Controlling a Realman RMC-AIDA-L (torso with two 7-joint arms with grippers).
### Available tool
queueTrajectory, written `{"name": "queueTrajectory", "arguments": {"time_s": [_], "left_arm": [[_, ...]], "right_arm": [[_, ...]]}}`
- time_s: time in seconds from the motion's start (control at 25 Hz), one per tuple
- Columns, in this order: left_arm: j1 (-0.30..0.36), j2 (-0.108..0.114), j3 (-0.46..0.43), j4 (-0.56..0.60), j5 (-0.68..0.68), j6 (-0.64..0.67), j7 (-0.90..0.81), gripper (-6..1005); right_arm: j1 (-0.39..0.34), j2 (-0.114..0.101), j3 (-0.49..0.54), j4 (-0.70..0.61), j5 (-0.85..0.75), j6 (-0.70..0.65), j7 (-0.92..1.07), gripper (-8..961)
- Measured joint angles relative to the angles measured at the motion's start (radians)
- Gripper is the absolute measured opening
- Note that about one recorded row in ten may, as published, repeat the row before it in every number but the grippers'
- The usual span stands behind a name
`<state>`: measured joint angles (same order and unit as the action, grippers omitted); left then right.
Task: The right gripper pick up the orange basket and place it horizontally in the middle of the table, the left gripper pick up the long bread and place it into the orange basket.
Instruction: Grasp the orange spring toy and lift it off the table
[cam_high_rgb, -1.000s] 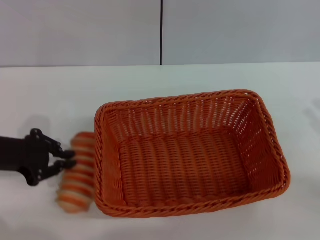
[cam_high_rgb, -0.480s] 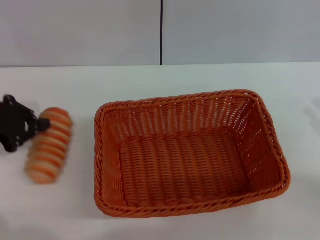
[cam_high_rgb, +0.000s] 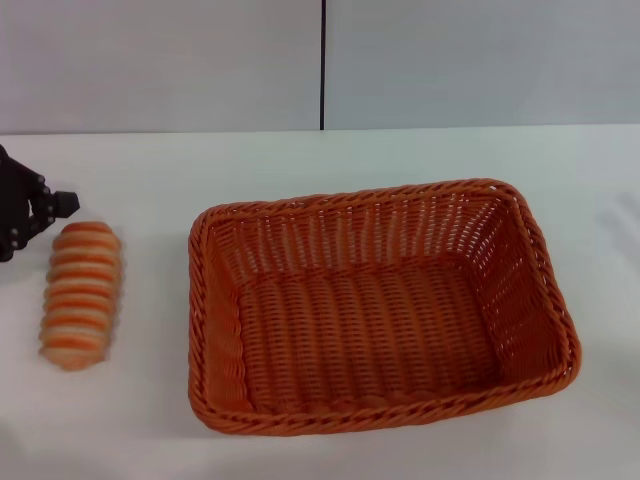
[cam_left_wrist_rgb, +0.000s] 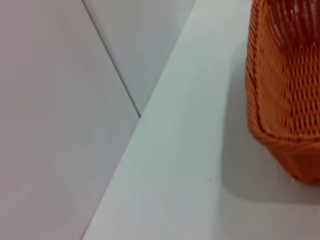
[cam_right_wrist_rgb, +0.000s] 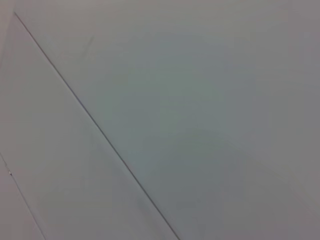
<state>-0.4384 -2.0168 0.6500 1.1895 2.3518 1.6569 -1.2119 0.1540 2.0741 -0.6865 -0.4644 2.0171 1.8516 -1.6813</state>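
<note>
Since 1 second ago the long bread (cam_high_rgb: 80, 294) has shifted away from the orange basket (cam_high_rgb: 375, 305): then it lay just beside the basket's left wall with the left gripper (cam_high_rgb: 45, 212) at its side, half a second ago it sat partway out to the left, and now it rests on the table (cam_high_rgb: 150, 180) well apart from the basket, near the left edge of the head view. Its long axis runs roughly front to back, leaning slightly, with its orange and cream stripes crossing it.

At the far left edge of the head view, the left gripper sits just behind the loaf's far end, mostly cut off by the frame. Its fingers are shut and do not touch the bread.

Unmoved through all 3 head pictures, the basket sits in the middle of the table with its long side across the view, and nothing lies inside it. One corner of it (cam_left_wrist_rgb: 285, 100) shows in the left wrist view, resting on the white tabletop (cam_left_wrist_rgb: 180, 175) beside a grey wall panel (cam_left_wrist_rgb: 55, 110).

No brand, label or writing is readable on anything. Only plain grey panelling (cam_right_wrist_rgb: 190, 100) with a thin seam shows in the right wrist view, and the right gripper does not appear in any view.
</note>
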Motion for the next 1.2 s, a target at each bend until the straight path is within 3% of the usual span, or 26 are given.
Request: {"name": "queueTrajectory", "arguments": {"time_s": [0.24,0.4,0.56,0.8,1.2], "left_arm": [[-0.033,-0.029,0.062,0.005,0.2,-0.022,-0.006,39],[-0.035,-0.046,0.136,0.034,0.252,-0.03,-0.032,71],[-0.031,-0.048,0.189,0.062,0.246,-0.054,-0.044,104],[-0.03,-0.049,0.244,0.063,0.259,-0.093,-0.044,290],[-0.039,-0.049,0.279,0.059,0.309,-0.112,-0.042,290]], "right_arm": [[0.002,0.001,0.002,0.015,-0.002,0.0,-0.005,665],[0.003,0.0,0.0,0.015,-0.002,0.0,-0.014,665],[0.004,0.001,-0.002,0.015,-0.004,-0.001,-0.015,665],[0.0,0.001,-0.002,0.021,-0.005,-0.001,-0.023,665],[0.006,-0.001,-0.002,0.036,-0.005,0.0,-0.029,666]]}}
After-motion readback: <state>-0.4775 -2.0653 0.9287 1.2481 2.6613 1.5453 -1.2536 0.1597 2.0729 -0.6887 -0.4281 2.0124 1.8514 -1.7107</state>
